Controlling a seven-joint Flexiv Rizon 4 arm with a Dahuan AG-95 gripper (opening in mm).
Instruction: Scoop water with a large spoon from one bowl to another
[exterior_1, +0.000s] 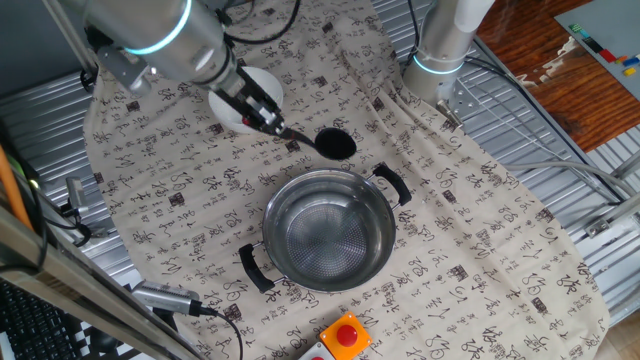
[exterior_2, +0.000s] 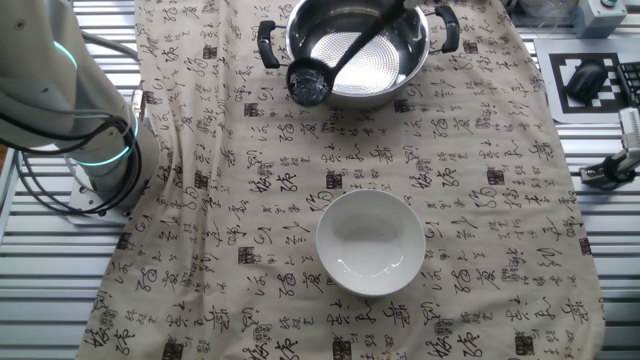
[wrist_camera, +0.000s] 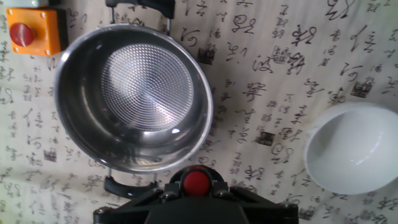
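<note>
Holding: I see the gripper (exterior_1: 268, 116) clamped on the large spoon (exterior_1: 334, 143).
Spoon: scoop beyond fingertips, off the steel pot (exterior_1: 328, 232) rim.
Progress: white bowl (exterior_2: 370, 242) holds little; transfers remain.

- A beige cloth (exterior_2: 400, 170) printed with black calligraphy characters covers the worktop (exterior_2: 600, 300).
- An orange box with a red button (wrist_camera: 32, 31) sits on the cloth.
- A printed marker tag (exterior_2: 590, 78) lies beside the cloth.

Pincer (exterior_1: 272, 122) clamped, arm tilted downward.
</note>
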